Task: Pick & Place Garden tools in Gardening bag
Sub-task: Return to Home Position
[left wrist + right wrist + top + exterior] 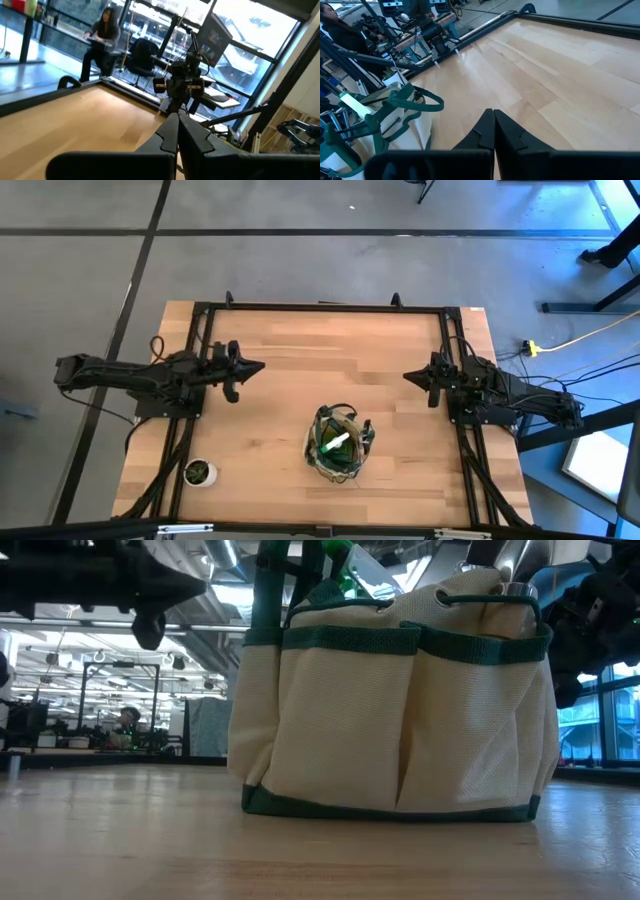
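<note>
The gardening bag (338,444) stands upright on its base on the table's near middle; the low view shows its khaki wall with green trim (400,710). Tools stick out of its open top, among them the green spray bottle with white trigger (336,444); metal tool ends also show in the right wrist view (332,122). My left gripper (258,366) is shut and empty at the table's left side, above the wood. My right gripper (408,376) is shut and empty at the table's right side. Both stand far of the bag.
A small potted plant (199,472) stands at the near left corner. The black frame rails (320,307) run along the table's far, left and right edges. Bare wood (330,355) lies between the two grippers. A person sits beyond the table in the left wrist view (102,37).
</note>
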